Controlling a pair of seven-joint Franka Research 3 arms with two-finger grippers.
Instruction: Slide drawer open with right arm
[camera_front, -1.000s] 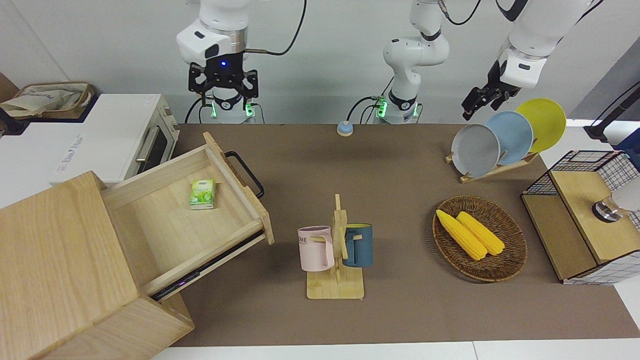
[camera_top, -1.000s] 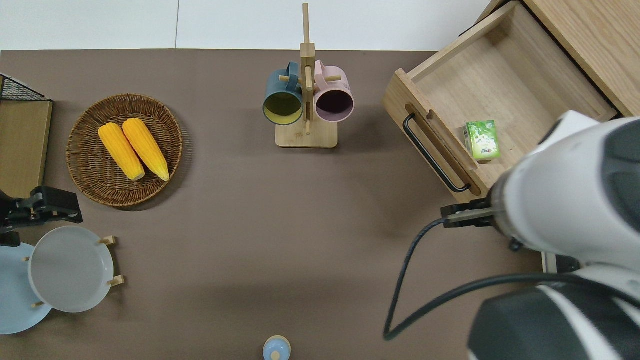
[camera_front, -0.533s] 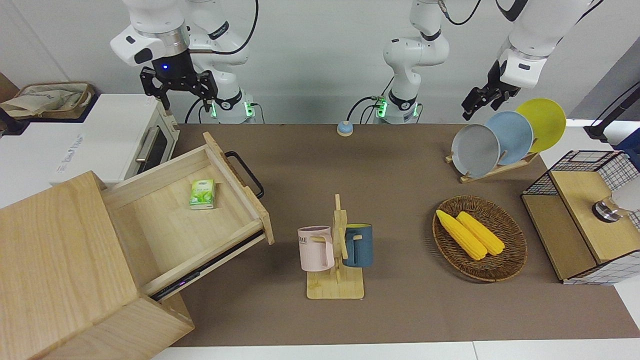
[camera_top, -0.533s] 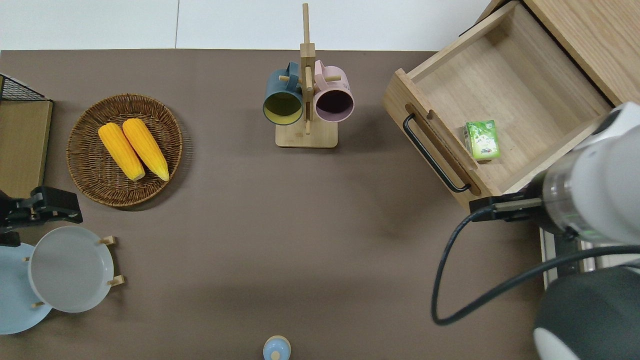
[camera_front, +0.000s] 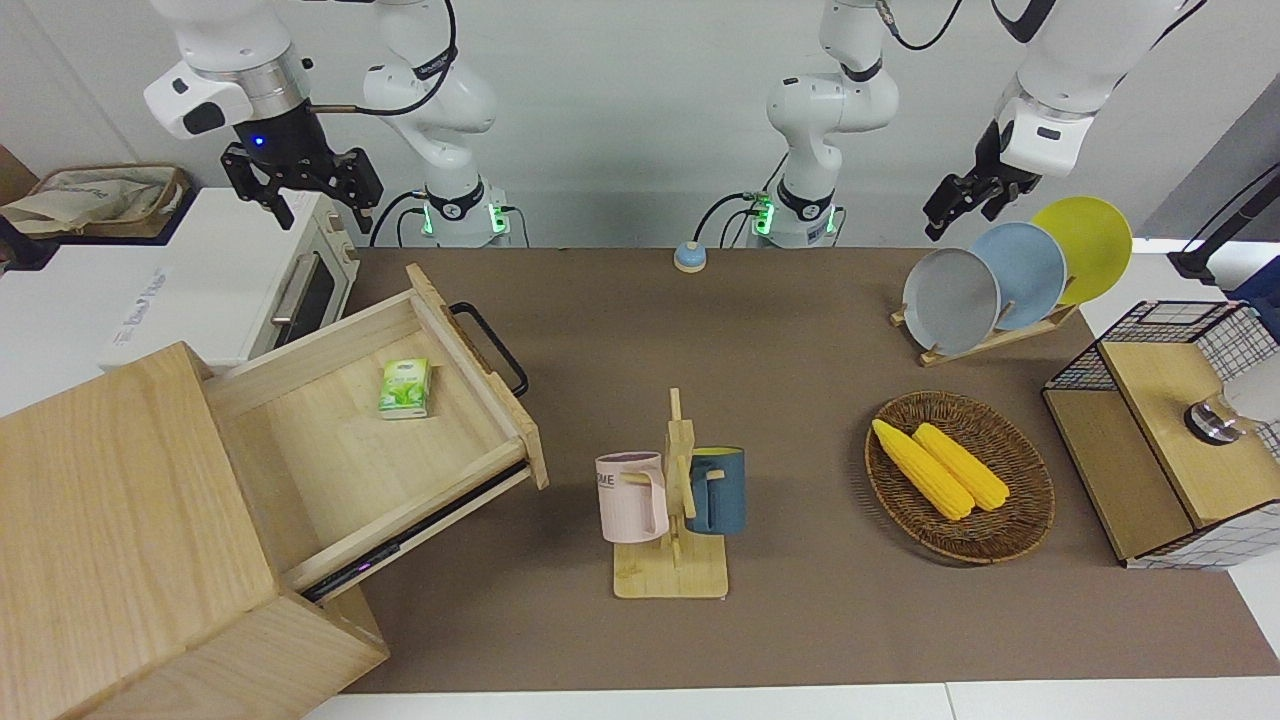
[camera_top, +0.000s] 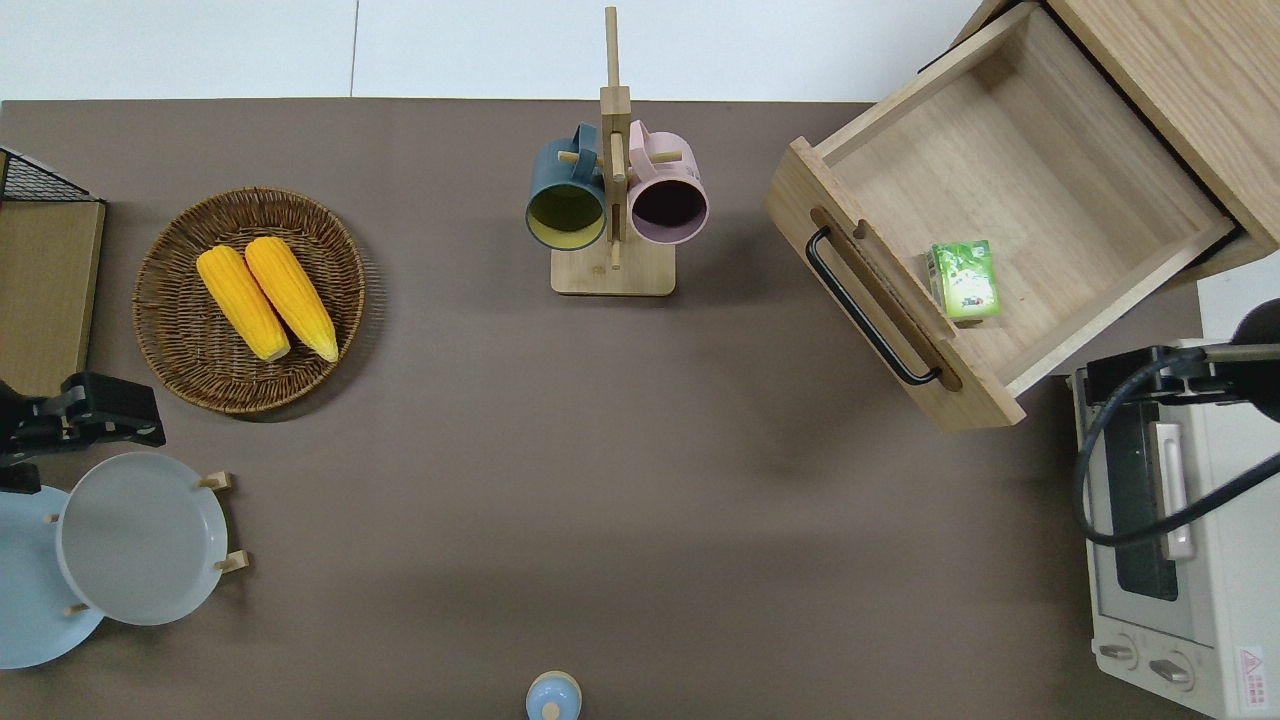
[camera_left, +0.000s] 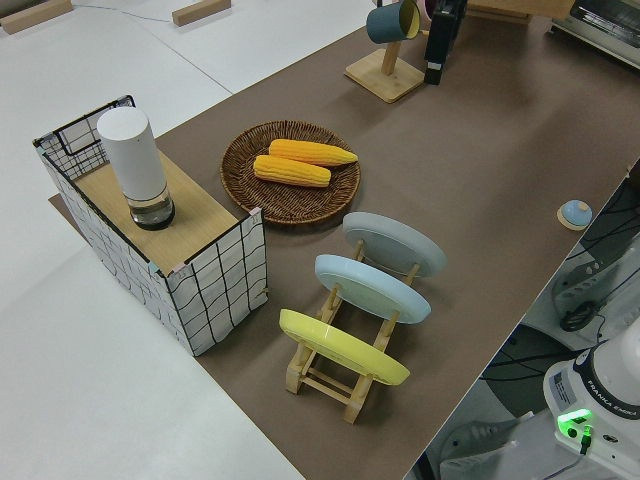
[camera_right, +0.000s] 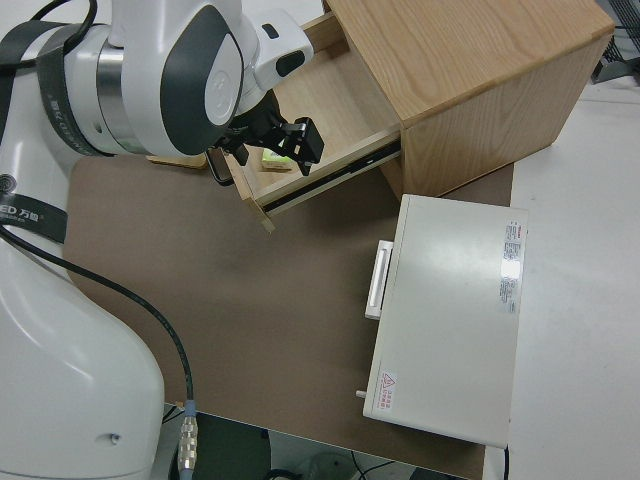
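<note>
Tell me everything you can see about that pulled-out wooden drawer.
The drawer is wide, shallow and light wood, with a black bar handle on its front. It stands pulled well out of a big matching box, angled across the brown table. A small green packet lies inside. Nothing grips it.

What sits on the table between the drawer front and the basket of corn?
The wooden mug rack with a pink mug and blue mug, between drawer and corn basket; the overhead view shows it.
</note>
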